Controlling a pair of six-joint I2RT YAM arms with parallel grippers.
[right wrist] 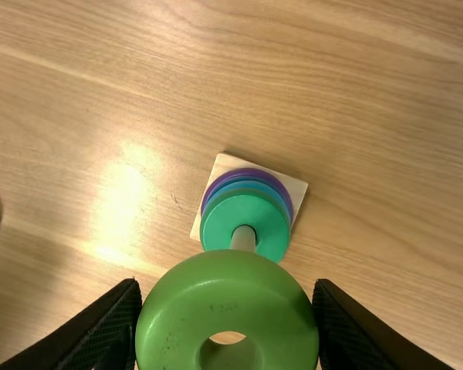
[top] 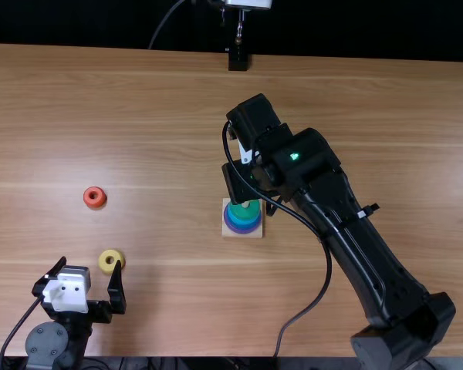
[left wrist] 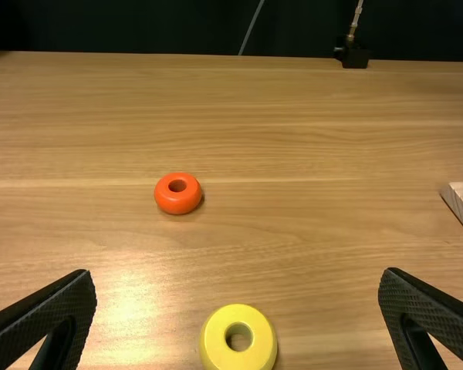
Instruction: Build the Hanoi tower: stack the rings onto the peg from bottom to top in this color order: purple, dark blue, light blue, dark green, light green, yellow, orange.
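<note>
Right gripper [right wrist: 227, 286] spread to the width of the light green ring [right wrist: 224, 304], clasped at its sides. The peg [right wrist: 244, 240] shows just beyond the ring's rim, outside its hole; from above, peg and stack [top: 242, 223] lie toward the table's [top: 139, 100] near edge from these jaws. Left gripper [top: 90, 262] wide open, empty.

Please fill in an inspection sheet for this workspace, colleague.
Surface: light brown wooden table, glare in the right wrist view.
Peg base: purple ring lowest, blue above, green ring topmost; peg tip protruding.
Loose rings: orange ring and yellow ring lie flat, apart.
Clutter: nothing seen.
Left gripper: fingers open, near the yellow ring.
Right gripper: holds the light green ring between its fingers.
Cables: black cable loops beside the right arm; another runs along the left arm.
Surroundings: black fixture at the far edge, dark background.
</note>
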